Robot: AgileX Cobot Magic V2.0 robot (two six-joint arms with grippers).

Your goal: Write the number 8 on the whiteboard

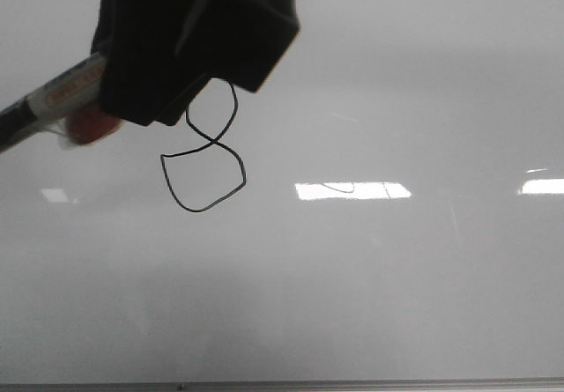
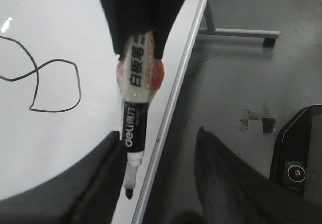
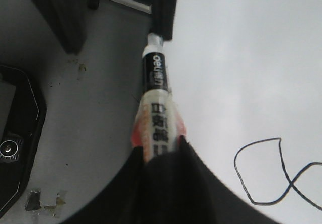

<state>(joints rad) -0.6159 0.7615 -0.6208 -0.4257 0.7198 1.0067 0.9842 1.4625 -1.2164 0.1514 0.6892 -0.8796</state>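
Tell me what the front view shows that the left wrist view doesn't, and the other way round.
Front view only: the wide stretch of whiteboard right of the figure, with rectangular light reflections.
Left wrist view only: the bare tip of the marker, lying between the open jaws of the left gripper, plus grey floor and a stand leg.
Both: the number 8, incomplete in each, and the marker held by the right gripper.
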